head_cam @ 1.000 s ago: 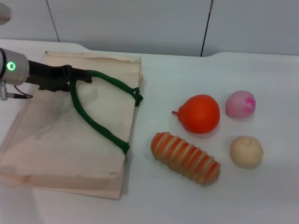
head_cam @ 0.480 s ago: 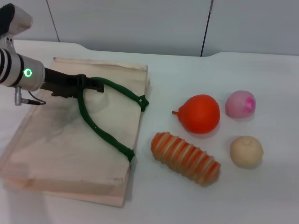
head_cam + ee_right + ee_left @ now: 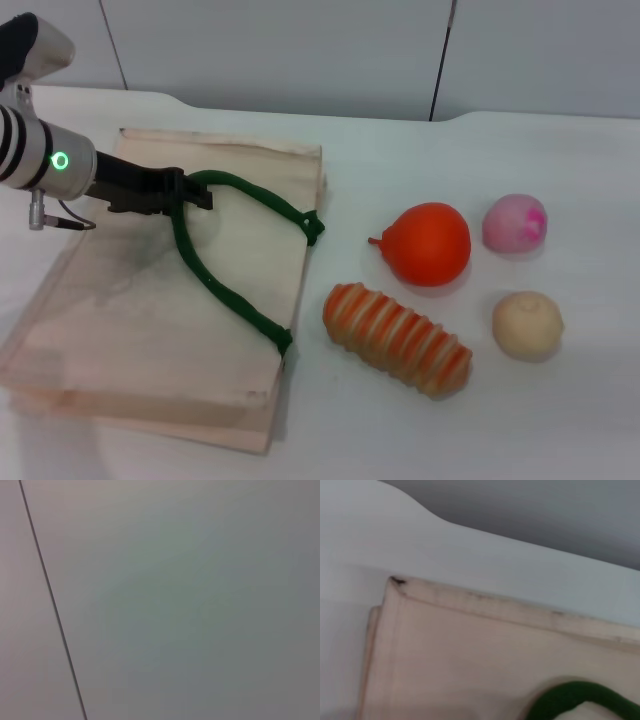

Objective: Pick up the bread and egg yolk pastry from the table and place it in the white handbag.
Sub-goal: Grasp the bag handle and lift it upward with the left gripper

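Note:
The white handbag (image 3: pixel 150 320) lies flat on the left of the table, a cream cloth tote with green rope handles (image 3: pixel 235 295). My left gripper (image 3: pixel 186 192) is starting to close at the top loop of a handle, just above the bag's upper part. In the left wrist view the bag's cloth (image 3: pixel 470 655) and a bit of green handle (image 3: pixel 580 696) fill the lower part of the picture. The striped orange-and-cream bread (image 3: pixel 396 339) lies just right of the bag. Farther right sits the pale round egg yolk pastry (image 3: pixel 527 325). The right gripper is out of view.
An orange pear-shaped fruit (image 3: pixel 430 244) rests behind the bread, with a pink ball (image 3: pixel 514 223) to its right. The white table (image 3: pixel 560 430) ends at a grey wall at the back. The right wrist view shows only grey wall.
My left gripper has moved to the right and a little down. The bag's upper layer has slid right, toward the bread. The food items have not moved.

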